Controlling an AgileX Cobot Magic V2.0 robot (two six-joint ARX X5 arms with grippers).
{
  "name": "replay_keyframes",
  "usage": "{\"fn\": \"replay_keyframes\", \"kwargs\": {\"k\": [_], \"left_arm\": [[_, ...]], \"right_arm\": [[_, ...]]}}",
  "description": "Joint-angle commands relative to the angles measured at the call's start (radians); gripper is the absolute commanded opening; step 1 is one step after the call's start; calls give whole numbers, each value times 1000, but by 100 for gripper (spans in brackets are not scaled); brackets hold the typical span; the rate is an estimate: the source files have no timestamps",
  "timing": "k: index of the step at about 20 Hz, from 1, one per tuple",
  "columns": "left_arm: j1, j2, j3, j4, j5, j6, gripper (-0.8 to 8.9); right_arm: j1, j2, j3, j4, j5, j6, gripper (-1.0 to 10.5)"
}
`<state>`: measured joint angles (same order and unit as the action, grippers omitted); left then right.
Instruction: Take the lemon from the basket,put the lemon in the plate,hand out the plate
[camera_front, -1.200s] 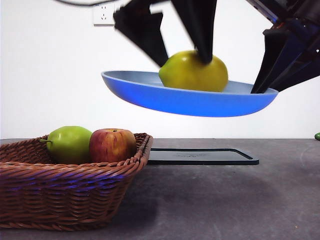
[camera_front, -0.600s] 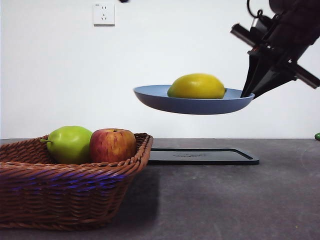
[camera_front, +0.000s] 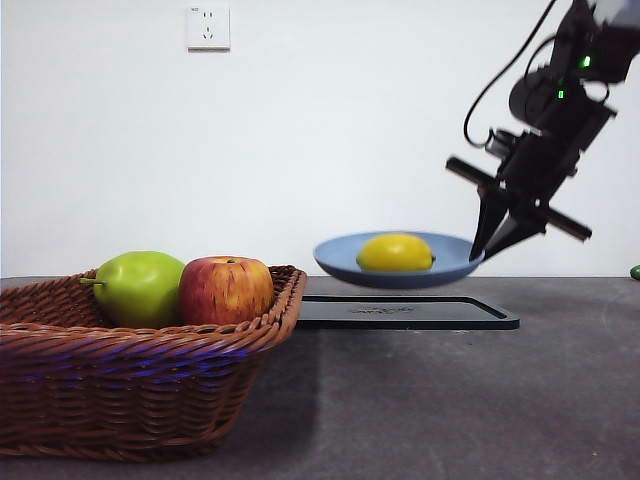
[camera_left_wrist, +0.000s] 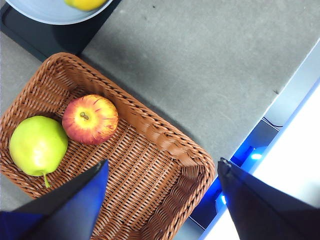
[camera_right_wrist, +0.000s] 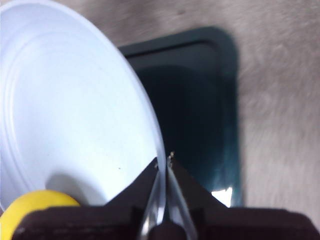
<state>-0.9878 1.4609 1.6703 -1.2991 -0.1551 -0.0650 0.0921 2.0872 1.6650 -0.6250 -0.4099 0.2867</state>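
The right gripper (camera_front: 487, 243) has its fingers clenched on the plate (camera_front: 345, 262) rim, keeping the lemon (camera_front: 396, 253) level; the left gripper (camera_left_wrist: 160, 172) fingers are released above the basket (camera_left_wrist: 165, 145).

Basket (camera_front: 140, 370) cut off at left; lemon (camera_right_wrist: 35, 212) wholly in frame

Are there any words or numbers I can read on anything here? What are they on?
None can be read.
Black tray: faint marks on its flat top, too small to read.
Wall socket: holes and a tiny logo, too small to read.
The plate, lemon, basket, apple and green fruit: no labels.
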Motion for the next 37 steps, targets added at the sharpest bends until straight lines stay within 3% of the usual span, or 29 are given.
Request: {"fn": "replay_keyframes", "kwargs": {"k": [1,8,17,20,24,26,28,30,34,37], "left_arm": [[-12,13,19,14,-3,-14,376],[-12,13,19,40,-2,-14,376],[-12,13,19,43,-3,-14,376],[-12,13,19,73,-3,-3,376],[-4,14,18,155,-2,52,373],[5,14,17,203,-2,100,281],[26,14,17,239,-2,167,109],[65,14,17,262,-1,216,0],[198,14,17,303,14,227,6],[302,-6,9,318,122,226,6]], "right_arm": [[-7,55,29,24,-10,39,3],[-27,105,29,19,-8,27,6],[-49,97,31,17,-10,27,209],[-61,40,31,2,-10,18,237],[-64,-125,31,-64,-10,-48,232],[-49,-227,31,-106,-8,-99,206],[-16,-333,31,-131,-10,-197,99],[19,-437,31,-152,-8,-258,4],[107,-630,30,-172,14,-264,5],[194,-760,23,-177,175,-309,5]]}}
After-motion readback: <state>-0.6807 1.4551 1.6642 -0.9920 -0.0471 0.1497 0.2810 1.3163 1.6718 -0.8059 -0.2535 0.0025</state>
